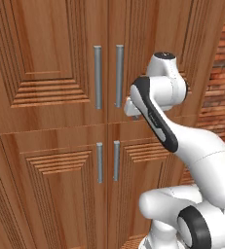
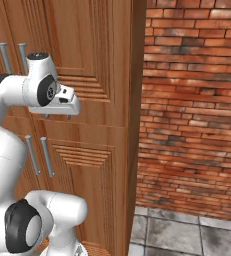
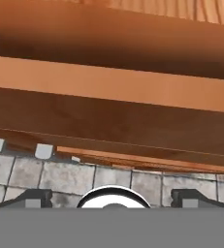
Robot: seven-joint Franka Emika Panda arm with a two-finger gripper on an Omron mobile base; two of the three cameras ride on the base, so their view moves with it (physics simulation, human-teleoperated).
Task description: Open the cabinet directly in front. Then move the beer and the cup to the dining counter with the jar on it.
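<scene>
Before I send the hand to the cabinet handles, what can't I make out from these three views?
- Inside the cabinet: hidden behind its shut doors, both base views.
- Hand: its fingers are cut off by the bottom edge in the hand view and tiny in the right base view.
- Right upper handle: its lower end sits behind the arm, right base view.

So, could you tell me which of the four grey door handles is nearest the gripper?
The upper right handle, the long bar on the tall cabinet's right door. The open gripper hangs just beside its lower end; the upper left handle and both shorter lower handles sit farther away.
</scene>
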